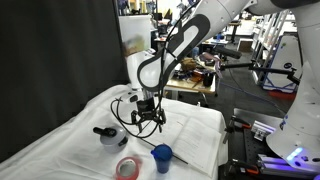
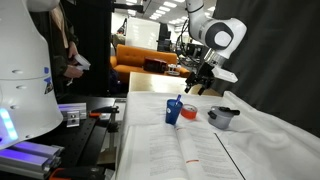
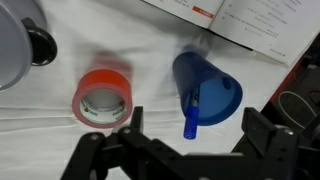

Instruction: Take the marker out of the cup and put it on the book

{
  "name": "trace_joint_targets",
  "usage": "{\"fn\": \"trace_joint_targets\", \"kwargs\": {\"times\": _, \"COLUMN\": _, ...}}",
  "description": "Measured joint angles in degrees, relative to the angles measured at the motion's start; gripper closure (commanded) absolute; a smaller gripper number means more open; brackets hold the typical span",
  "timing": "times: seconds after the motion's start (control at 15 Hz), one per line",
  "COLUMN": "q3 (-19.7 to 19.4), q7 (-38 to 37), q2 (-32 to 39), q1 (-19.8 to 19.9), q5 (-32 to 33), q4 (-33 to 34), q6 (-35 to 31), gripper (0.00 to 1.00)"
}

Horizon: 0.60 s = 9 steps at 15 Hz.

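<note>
The pincer [image 3: 195,138] is hovering, jaws spread wide and empty, with its body cut off at the wrist view's lower edge. Beneath it, the marker [image 3: 191,112] is leaning near-upright in the cup [image 3: 212,85], lower end hidden. The book [image 3: 250,25] is lying alongside, by the tabletop [image 3: 40,140] edge.

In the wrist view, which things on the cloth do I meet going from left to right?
Grey round pot with black top, red tape ring, bright blue plastic cup holding the slim blue marker.
</note>
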<state>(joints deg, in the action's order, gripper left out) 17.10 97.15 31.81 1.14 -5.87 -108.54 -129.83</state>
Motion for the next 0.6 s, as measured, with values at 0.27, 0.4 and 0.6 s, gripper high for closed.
{"fn": "trace_joint_targets", "kwargs": {"times": 0.27, "q3": 0.02, "q7": 0.01, "q2": -0.07, "q1": -0.12, "q5": -0.35, "q4": -1.40, "q6": 1.95, "gripper": 0.00}}
{"fn": "trace_joint_targets", "kwargs": {"times": 0.4, "q3": -0.74, "q7": 0.01, "q2": -0.17, "q1": -0.07, "q5": -0.35, "q4": -1.41, "q6": 1.93, "gripper": 0.00}}
{"fn": "trace_joint_targets", "kwargs": {"times": 0.6, "q3": -0.98, "q7": 0.02, "q2": -0.72, "q1": -0.10, "q5": -0.35, "q4": -0.99, "q6": 1.88, "gripper": 0.00}}
